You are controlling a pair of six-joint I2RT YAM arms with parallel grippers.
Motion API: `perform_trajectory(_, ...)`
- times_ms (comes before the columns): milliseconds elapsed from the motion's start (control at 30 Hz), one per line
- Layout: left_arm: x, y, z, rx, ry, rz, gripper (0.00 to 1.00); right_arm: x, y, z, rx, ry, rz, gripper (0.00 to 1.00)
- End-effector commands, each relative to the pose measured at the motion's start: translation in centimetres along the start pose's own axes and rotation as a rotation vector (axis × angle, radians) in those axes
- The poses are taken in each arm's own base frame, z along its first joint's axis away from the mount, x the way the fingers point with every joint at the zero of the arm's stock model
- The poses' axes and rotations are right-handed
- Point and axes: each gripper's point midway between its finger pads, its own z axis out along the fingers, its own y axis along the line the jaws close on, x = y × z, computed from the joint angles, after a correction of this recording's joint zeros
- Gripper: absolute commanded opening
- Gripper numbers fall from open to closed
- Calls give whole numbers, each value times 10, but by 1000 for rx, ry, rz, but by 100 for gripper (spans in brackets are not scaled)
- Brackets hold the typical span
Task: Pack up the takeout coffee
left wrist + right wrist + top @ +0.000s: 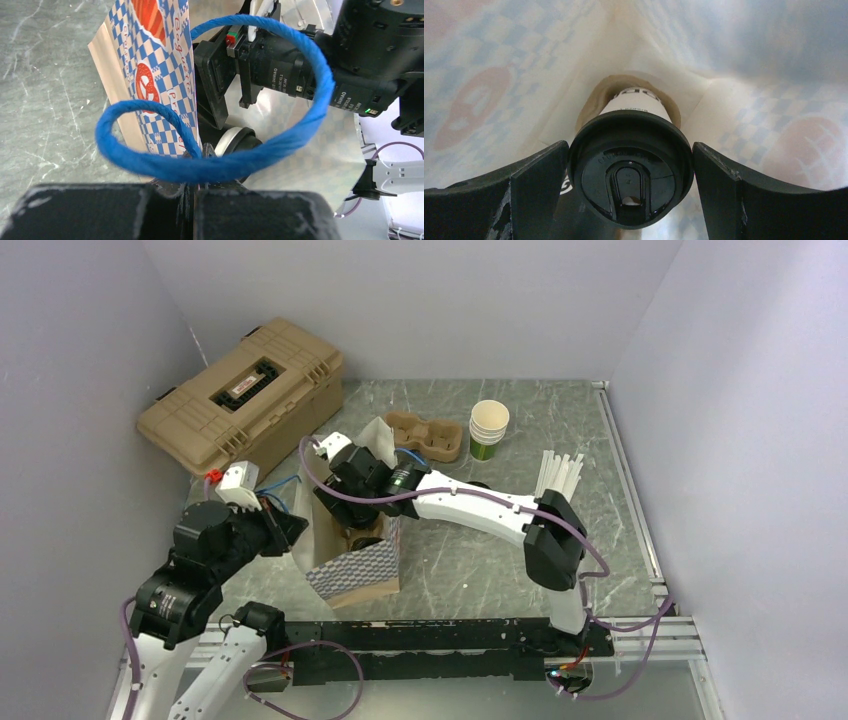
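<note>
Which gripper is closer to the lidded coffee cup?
Right. The right gripper clasps the takeout coffee by its lid inside the bag; the left gripper is outside, shut on the bag's blue handle.

One takeout coffee (631, 185), one bag (355, 570), one toolbox (245, 390), one cup carrier (425, 435)

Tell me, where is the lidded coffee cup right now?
In the right wrist view, the takeout coffee stands deep inside the checkered paper bag, between the right gripper's fingers.
</note>
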Motion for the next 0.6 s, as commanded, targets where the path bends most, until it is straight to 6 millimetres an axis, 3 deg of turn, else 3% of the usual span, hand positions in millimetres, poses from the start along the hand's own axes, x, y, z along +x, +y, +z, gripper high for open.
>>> perform_trajectory(0, -2, 5, -3, -22, -29, 2, 0, 16, 1, 13, -13, 57, 19, 57)
perform_trajectory(400, 0, 12, -5, -47, -40, 8, 0, 76, -1, 42, 22, 218, 26, 56)
perform_trajectory(467, 1, 12, -4, -46, -35, 9, 0, 76, -2, 41, 29, 219, 27, 56)
perform_trajectory(567, 1, 12, -3, -46, -34, 12, 0, 60, -6, 30, 46, 185, 29, 61)
